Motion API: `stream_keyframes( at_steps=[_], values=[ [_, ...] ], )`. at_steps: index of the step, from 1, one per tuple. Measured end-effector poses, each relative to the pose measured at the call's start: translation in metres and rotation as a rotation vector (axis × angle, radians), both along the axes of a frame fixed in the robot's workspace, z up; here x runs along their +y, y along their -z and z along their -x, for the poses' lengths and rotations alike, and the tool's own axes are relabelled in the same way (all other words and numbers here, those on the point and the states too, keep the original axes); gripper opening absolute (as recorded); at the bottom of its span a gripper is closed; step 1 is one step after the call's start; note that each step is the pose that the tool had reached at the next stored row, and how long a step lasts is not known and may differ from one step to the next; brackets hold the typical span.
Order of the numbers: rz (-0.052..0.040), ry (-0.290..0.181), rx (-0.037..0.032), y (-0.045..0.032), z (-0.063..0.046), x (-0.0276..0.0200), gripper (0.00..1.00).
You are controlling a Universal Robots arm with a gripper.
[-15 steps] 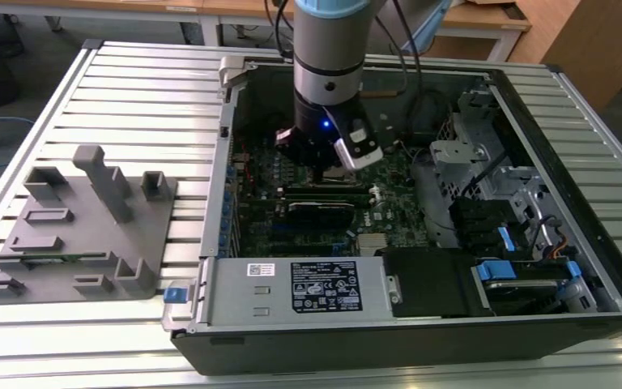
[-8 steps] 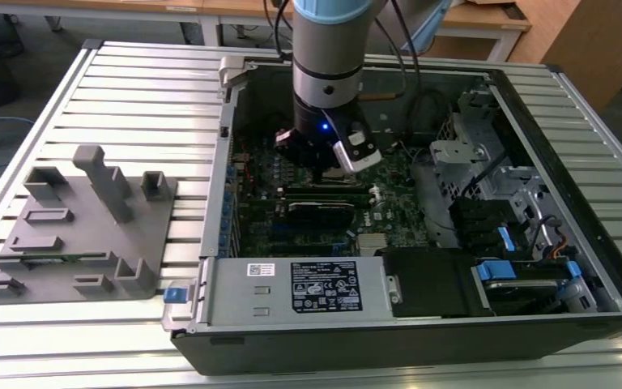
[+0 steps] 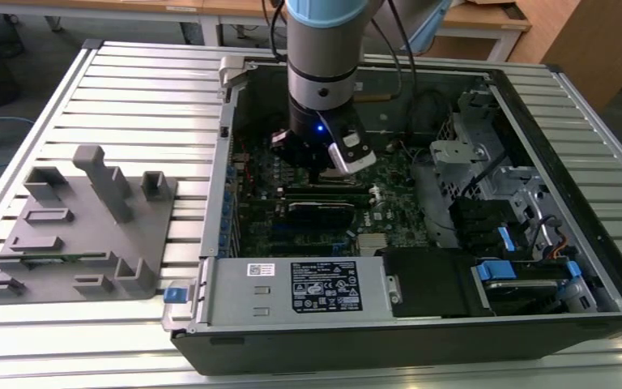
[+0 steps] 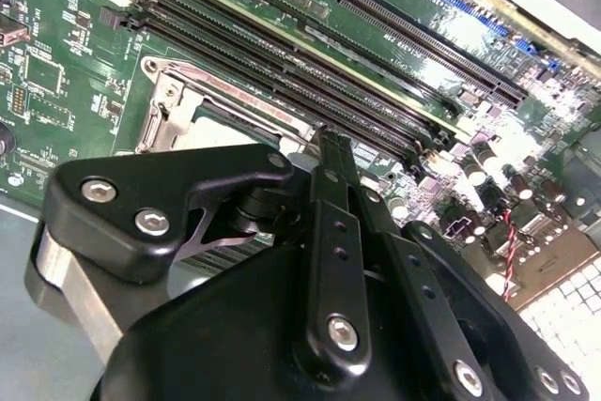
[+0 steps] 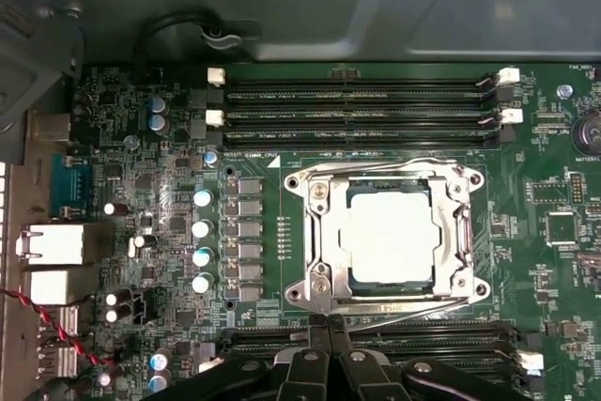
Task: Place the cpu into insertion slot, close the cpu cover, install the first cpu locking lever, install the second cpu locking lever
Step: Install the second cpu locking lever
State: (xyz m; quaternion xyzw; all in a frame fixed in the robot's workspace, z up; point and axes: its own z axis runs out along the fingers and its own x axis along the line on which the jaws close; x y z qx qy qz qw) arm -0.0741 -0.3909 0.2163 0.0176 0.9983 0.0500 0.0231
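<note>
One cpu [image 5: 390,232] is seen seated in the insertion slot [image 5: 310,232], cover [image 5: 460,223] lowered; the gripper [image 5: 328,326], pressed together and empty, is held just beside its edge.

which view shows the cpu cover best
The first wrist view: the cpu cover faces the camera whole, its metal frame lying closed around the pale cpu. In the second wrist view the gripper hides most of it, leaving one corner. In the exterior view the arm stands above that area.
</note>
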Motion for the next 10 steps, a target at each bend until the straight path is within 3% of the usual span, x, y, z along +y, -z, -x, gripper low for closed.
stream_keyframes(
  at_steps=[10],
  values=[
    [-0.0129,0.0,-0.0002,0.0055,0.0,0.0011,0.1]
  ],
)
